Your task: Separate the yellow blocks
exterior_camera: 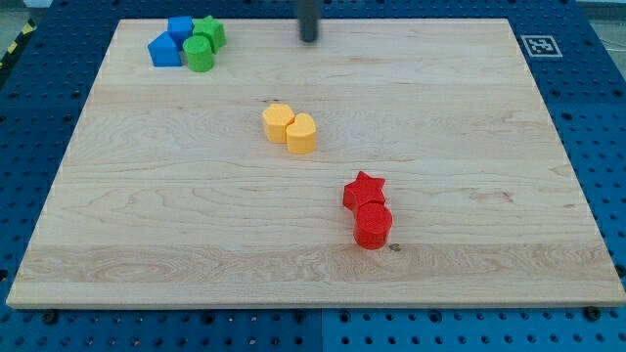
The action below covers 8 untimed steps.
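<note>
Two yellow blocks sit touching near the board's middle: a yellow hexagon-like block (278, 123) on the left and a rounded yellow block (302, 134) on its right. My tip (309, 39) is at the view's top centre, well above the yellow pair and apart from every block.
A red star (365, 190) touches a red cylinder (373, 225) right of centre, lower down. At the top left, two blue blocks (168, 44), a green star (208, 32) and a green cylinder (199, 55) are clustered. The wooden board (147, 244) lies on a blue pegboard; a marker tag (541, 45) is at top right.
</note>
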### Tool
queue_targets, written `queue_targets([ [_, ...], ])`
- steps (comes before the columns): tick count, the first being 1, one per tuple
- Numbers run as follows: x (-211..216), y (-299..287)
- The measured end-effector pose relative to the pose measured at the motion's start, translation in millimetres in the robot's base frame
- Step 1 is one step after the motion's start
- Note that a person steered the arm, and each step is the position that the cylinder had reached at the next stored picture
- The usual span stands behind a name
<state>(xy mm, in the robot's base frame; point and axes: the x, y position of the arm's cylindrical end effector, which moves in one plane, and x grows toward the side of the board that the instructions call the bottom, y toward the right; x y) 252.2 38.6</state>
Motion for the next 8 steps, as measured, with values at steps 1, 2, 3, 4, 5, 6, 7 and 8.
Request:
queue_targets([
  [1,76.2,63.3],
  [2,148.9,84.2],
  [3,174.4,75.2],
  [4,181.2,62.4],
  [5,194.1,62.4],
  [6,199.8,62.4],
  [7,201.1,43.1],
  [8,201.1,0.7],
])
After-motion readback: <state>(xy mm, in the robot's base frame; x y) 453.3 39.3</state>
